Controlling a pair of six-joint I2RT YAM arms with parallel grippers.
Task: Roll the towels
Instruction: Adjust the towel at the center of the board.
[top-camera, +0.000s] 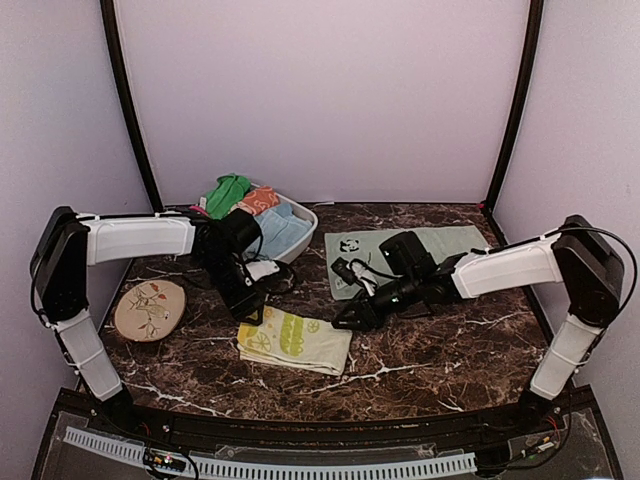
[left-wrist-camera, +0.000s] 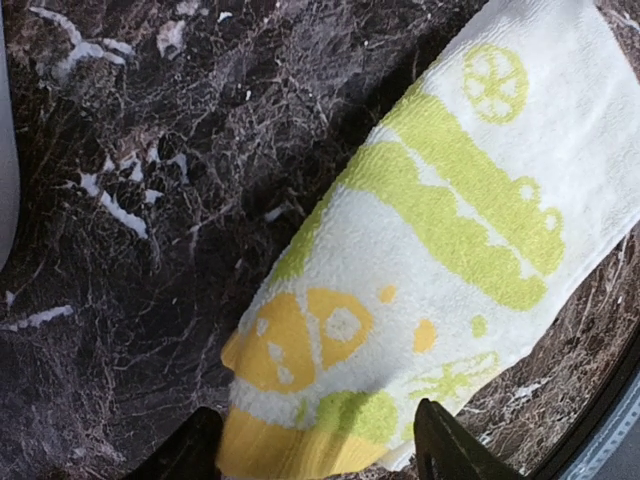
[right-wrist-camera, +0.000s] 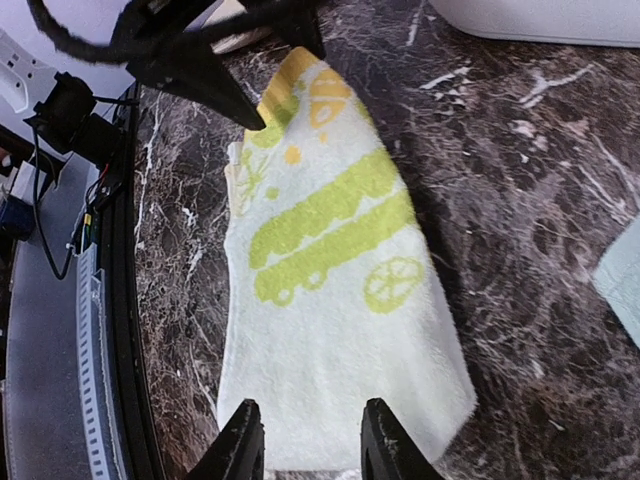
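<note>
1. The yellow-lime towel (top-camera: 294, 341) lies flat on the marble surface (top-camera: 420, 350), near its front edge.
2. Our left hand (left-wrist-camera: 318, 420) stands wide open, its fingers either side of the towel's yellow end, holding nothing.
3. Our right hand (right-wrist-camera: 310, 405) sits partly open over the opposite white end, gripping nothing.
4. The mint towel (top-camera: 460, 240) lies spread out behind it.

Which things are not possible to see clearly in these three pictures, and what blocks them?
Mint towel: top view, the right arm covers its middle.
Right gripper: right wrist view, the yellow-lime towel's end lies between the fingers; a pinch cannot be told.
Cloths in the basket: top view, bunched and too small to count.
</note>
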